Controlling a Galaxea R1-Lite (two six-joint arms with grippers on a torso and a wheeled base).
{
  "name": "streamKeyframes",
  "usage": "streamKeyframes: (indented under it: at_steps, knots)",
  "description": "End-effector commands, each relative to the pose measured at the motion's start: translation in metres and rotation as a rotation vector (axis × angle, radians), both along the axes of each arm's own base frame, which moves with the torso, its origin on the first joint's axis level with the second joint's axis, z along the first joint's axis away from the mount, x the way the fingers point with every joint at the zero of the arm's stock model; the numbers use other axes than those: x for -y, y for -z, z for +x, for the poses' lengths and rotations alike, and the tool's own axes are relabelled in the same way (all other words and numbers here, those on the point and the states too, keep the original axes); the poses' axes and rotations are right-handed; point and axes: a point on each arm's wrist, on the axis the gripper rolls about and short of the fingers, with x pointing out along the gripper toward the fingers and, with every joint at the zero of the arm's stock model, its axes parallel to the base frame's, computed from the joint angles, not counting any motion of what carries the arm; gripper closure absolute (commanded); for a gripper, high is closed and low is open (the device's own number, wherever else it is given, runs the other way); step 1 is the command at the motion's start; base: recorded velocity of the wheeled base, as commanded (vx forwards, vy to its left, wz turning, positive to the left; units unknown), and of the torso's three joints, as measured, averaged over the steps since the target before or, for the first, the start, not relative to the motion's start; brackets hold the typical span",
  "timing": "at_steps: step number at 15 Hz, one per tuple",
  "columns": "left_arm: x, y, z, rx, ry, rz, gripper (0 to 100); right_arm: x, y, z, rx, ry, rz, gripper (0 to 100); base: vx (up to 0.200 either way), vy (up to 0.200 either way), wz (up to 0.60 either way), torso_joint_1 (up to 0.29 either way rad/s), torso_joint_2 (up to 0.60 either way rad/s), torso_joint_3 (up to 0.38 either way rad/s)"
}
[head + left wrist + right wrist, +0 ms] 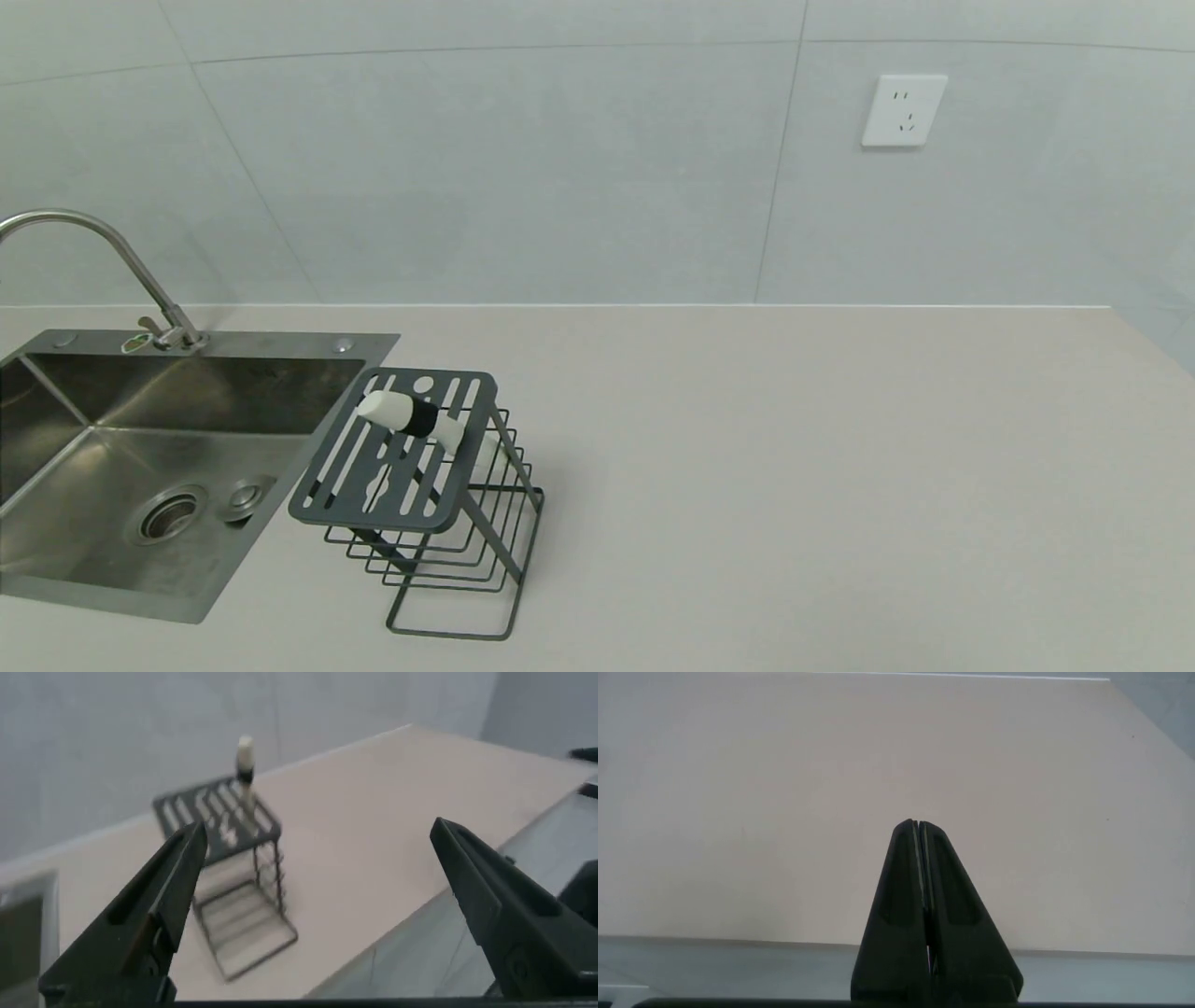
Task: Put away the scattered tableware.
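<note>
You are looking down at a pale beige tabletop that runs back to a grey tiled wall. A dark grey wire rack with a flat slotted top plate stands on it, just beside a stainless steel sink set into the tabletop on your left. A white-handled utensil with a black band sits in the rack. It is pushed down through a slot in the top plate, with its handle leaning up and out above the plate. A curved steel faucet rises behind the sink, and a white wall socket is high on the wall to your right. Your left tool hangs well apart from the rack with its two dark fingers spread wide. Its camera sees the rack and the utensil's handle farther off. Your right tool is over bare tabletop with its fingers pressed together and nothing between them.
</note>
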Motion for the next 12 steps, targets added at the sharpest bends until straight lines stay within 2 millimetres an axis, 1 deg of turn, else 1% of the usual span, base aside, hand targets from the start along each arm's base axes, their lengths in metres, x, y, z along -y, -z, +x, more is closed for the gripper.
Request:
streamKeyframes:
  at_steps: [1, 2, 3, 6, 7, 8, 10, 12]
  knots:
    - [-0.001, 0.058, 0.015, -0.167, -0.197, 0.012, 0, 0.0, 0.0, 0.0, -0.001, -0.001, 0.017, 100, 0.0, 0.0, 0.0, 0.0, 0.0, 0.0]
    - [-0.001, 0.076, 0.019, -0.229, -0.269, 0.022, 0, 0.0, 0.0, 0.0, 0.001, -0.002, 0.017, 100, 0.0, 0.0, 0.0, 0.0, 0.0, 0.0]
    - [0.0, 0.072, 0.019, -0.202, -0.317, 0.012, 0, 0.0, 0.0, 0.0, -0.001, -0.012, 0.015, 100, 0.0, 0.0, 0.0, 0.0, 0.0, 0.0]
    - [0.0, 0.076, 0.014, -0.134, -0.479, 0.009, 0, 0.0, 0.0, 0.0, -0.001, -0.009, 0.015, 100, 0.0, 0.0, 0.0, 0.0, 0.0, 0.0]
    - [-0.004, 0.077, 0.014, -0.141, -0.637, 0.008, 0, 0.0, 0.0, 0.0, -0.001, -0.01, 0.014, 100, 0.0, 0.0, 0.0, 0.0, 0.0, 0.0]
    - [-0.004, 0.077, 0.014, -0.146, -0.642, -0.006, 0, 0.0, 0.0, 0.0, -0.001, -0.012, 0.014, 100, 0.0, 0.0, 0.0, 0.0, 0.0, 0.0]
    - [-0.003, 0.079, 0.012, -0.125, -0.603, 0.02, 0, 0.0, 0.0, 0.0, -0.003, -0.009, 0.017, 100, 0.0, 0.0, 0.0, 0.0, 0.0, 0.0]
    - [-0.003, 0.081, 0.012, -0.148, -0.595, -0.006, 0, 0.0, 0.0, 0.0, -0.003, -0.007, 0.014, 100, 0.0, 0.0, 0.0, 0.0, 0.0, 0.0]
